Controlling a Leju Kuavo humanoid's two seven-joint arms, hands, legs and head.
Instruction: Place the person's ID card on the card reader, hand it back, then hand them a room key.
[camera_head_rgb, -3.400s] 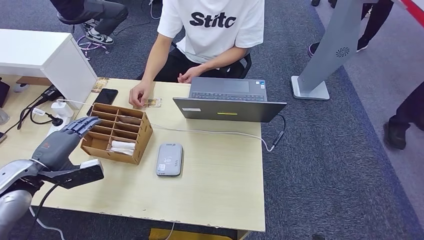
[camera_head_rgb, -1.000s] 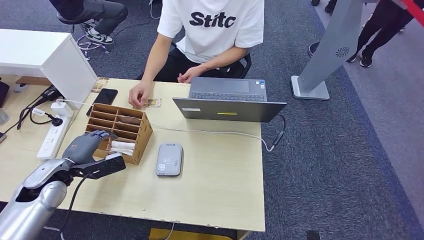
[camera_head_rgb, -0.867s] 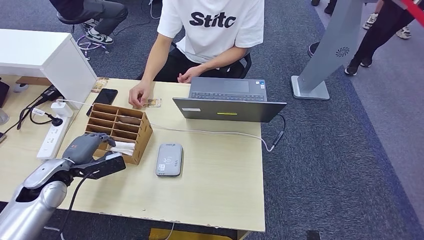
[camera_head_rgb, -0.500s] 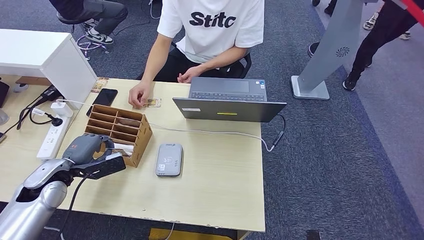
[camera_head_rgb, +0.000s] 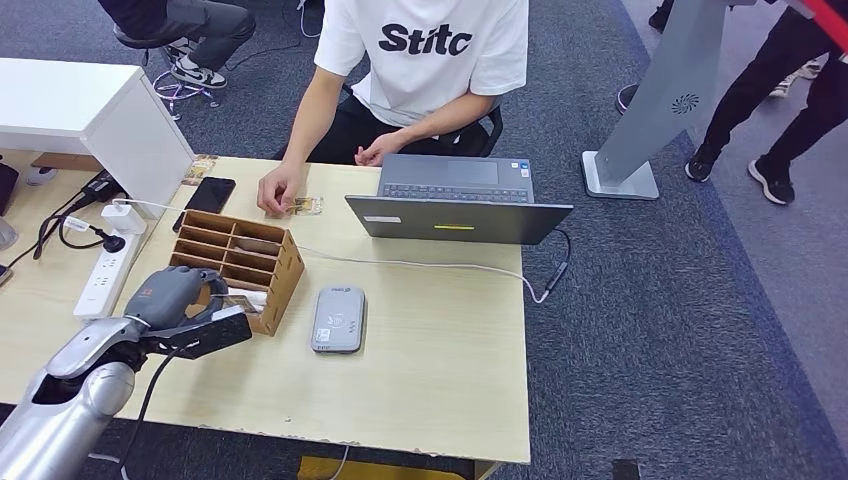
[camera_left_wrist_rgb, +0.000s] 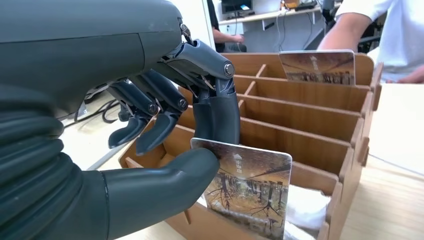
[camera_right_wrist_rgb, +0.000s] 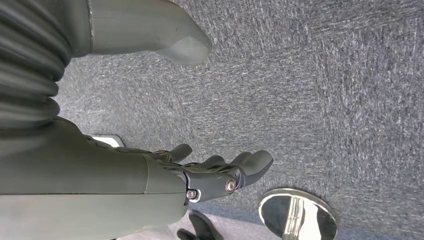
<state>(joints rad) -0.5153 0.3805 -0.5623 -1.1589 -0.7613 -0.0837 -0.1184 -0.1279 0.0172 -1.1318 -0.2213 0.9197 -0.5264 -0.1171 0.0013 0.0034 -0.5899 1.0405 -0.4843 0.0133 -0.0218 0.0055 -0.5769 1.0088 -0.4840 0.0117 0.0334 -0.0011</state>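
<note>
**Inspector:** Handling of the room key (camera_left_wrist_rgb: 248, 190)?

**Assessor:** Judged thin, stiff, light and glossy, so liable to slip. The left hand (camera_head_rgb: 172, 293) pinches its upper corner between thumb and fingers (camera_left_wrist_rgb: 216, 116), over the near compartment of the wooden organizer (camera_head_rgb: 243, 260) on the worktop (camera_head_rgb: 440, 350). A deeper hold along the edge would be safer.

**Inspector:** Counts?

**Assessor:** Two picture cards in the organizer, one pinched, one standing at the far end (camera_left_wrist_rgb: 318, 66). One card reader (camera_head_rgb: 338, 319). One picture card (camera_head_rgb: 305, 206) by the person's hand (camera_head_rgb: 279, 190). The right hand (camera_right_wrist_rgb: 210, 172) hangs spread, holding nothing.
</note>
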